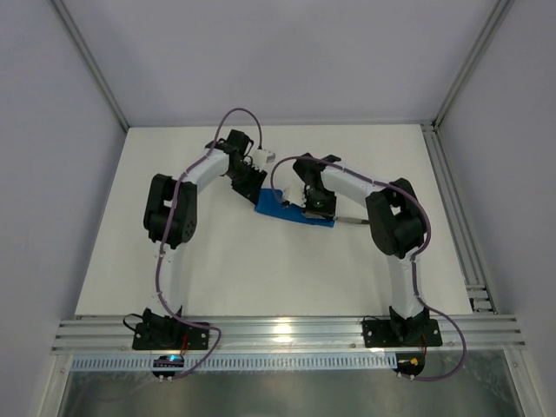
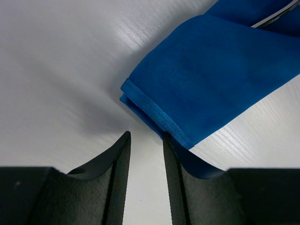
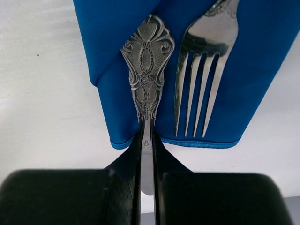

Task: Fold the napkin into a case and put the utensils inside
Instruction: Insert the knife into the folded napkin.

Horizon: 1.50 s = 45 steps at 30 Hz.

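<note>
The napkin (image 3: 117, 37) lies under the utensil (image 3: 146, 70) clamped in the right claw (image 3: 146, 140); left claw (image 2: 146, 138), slightly apart, at its hem.

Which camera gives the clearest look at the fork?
The right wrist view: the fork lies tines toward the camera on the blue napkin, beside the ornate piece clamped in the right jaws. The left wrist view shows only a silver sliver; the top view, nothing clear.

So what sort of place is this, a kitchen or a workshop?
Most likely a robot test bench in a lab: a left arm and right arm bolted to a metal rail at the edge of a white table, plain grey walls around, and a blue napkin and silver cutlery to practise on.
</note>
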Motion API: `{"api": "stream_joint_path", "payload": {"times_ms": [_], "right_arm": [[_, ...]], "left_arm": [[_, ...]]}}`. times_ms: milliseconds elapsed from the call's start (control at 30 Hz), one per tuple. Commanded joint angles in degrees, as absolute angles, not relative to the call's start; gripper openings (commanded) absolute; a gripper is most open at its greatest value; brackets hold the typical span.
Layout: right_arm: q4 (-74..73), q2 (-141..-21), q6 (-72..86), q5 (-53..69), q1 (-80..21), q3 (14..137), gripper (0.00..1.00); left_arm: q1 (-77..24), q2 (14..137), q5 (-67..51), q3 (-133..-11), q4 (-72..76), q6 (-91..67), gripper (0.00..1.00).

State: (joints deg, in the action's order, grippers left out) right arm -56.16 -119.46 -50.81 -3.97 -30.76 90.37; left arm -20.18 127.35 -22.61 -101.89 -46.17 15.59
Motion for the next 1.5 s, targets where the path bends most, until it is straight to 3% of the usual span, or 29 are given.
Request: {"api": "stream_joint_path", "payload": {"times_ms": [0, 300, 700, 1133, 1167, 1200, 1233, 1333, 1467], "right_arm": [[-58.4, -121.5, -51.1, -8.3, -33.5, 94.0, 0.04], [-60.2, -124.3, -51.1, -12.7, -38.0, 99.5, 0.04], [-62.6, -129.0, -45.5, -6.4, -39.1, 111.5, 0.04], [-59.3, -129.4, -44.3, -0.9, -39.6, 111.4, 0.04], [-58.7, -129.3, -43.9, -0.9, -39.6, 111.2, 0.09], [-58.2, -129.1, -43.4, -1.7, -39.6, 110.9, 0.25], [-57.5, -128.4, -42.9, -2.5, -39.6, 110.0, 0.3], [-54.7, -124.9, -42.3, -4.7, -39.6, 106.5, 0.42], [-51.6, -119.7, -40.2, -8.2, -39.6, 103.7, 0.5]], "left_arm": [[-20.4, 127.1, -22.7, -102.3, -44.1, 15.8, 0.35], [-20.6, 125.0, -26.3, -98.5, -41.9, 18.5, 0.31], [-20.6, 123.7, -28.1, -96.1, -40.4, 19.8, 0.31], [-20.6, 123.1, -30.1, -95.9, -40.7, 19.8, 0.31], [-20.6, 123.0, -29.9, -95.5, -40.6, 19.8, 0.31], [-20.6, 122.9, -29.4, -95.5, -40.6, 19.8, 0.31], [-20.5, 122.8, -29.0, -95.4, -40.4, 19.8, 0.31], [-20.5, 122.2, -27.6, -94.7, -39.9, 20.2, 0.31], [-20.4, 121.6, -26.4, -94.7, -39.9, 20.8, 0.31]]}}
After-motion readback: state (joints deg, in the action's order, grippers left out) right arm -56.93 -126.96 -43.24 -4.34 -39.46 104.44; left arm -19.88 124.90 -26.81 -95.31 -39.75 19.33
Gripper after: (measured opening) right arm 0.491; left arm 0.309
